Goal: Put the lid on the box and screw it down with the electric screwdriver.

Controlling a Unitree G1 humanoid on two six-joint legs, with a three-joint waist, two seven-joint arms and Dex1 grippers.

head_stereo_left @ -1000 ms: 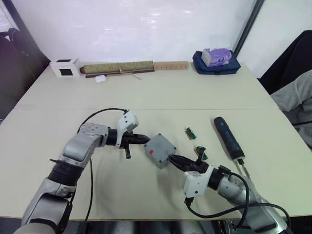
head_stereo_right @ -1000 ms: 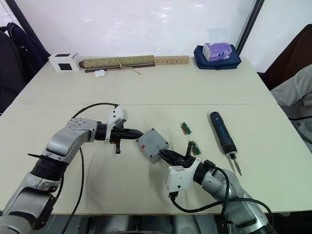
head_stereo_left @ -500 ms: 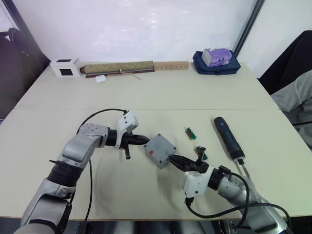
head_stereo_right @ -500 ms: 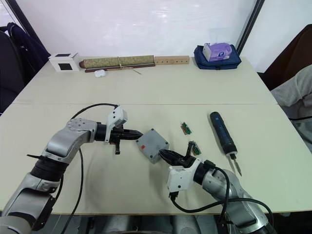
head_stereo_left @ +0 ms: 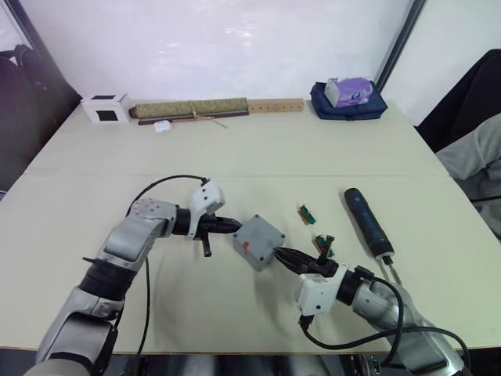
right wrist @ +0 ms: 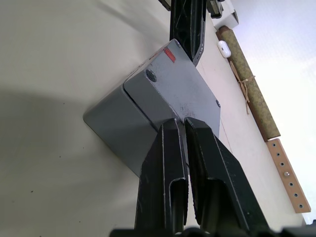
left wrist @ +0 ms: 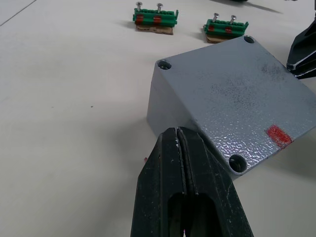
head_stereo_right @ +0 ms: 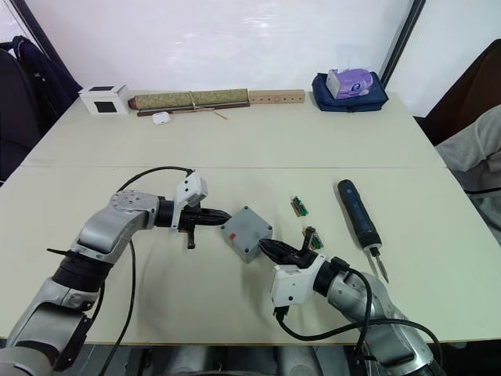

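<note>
Silver-grey metal arms with dark joint bands; white wrist housings; looping black cables; left gripper (head_stereo_left: 232,226) and right gripper (head_stereo_left: 283,256) with slim black ribbed fingers

I see a beige tabletop (head_stereo_left: 258,149) carrying a grey cast-metal box (head_stereo_left: 257,241) between my jaws, two green terminal blocks (head_stereo_left: 305,214) and a dark pen-shaped screwdriver (head_stereo_left: 366,222) beyond the right jaws.

Two green terminal blocks (head_stereo_left: 305,213) mid-table, white cube (head_stereo_left: 104,109), rolled mat (head_stereo_left: 192,108), wooden strip (head_stereo_left: 275,104), tissue pack (head_stereo_left: 347,92) on blue bag (head_stereo_left: 344,107)

Box (head_stereo_left: 257,242) in the same place on the desk; both grippers barely shifted, fingertips still against it.
</note>
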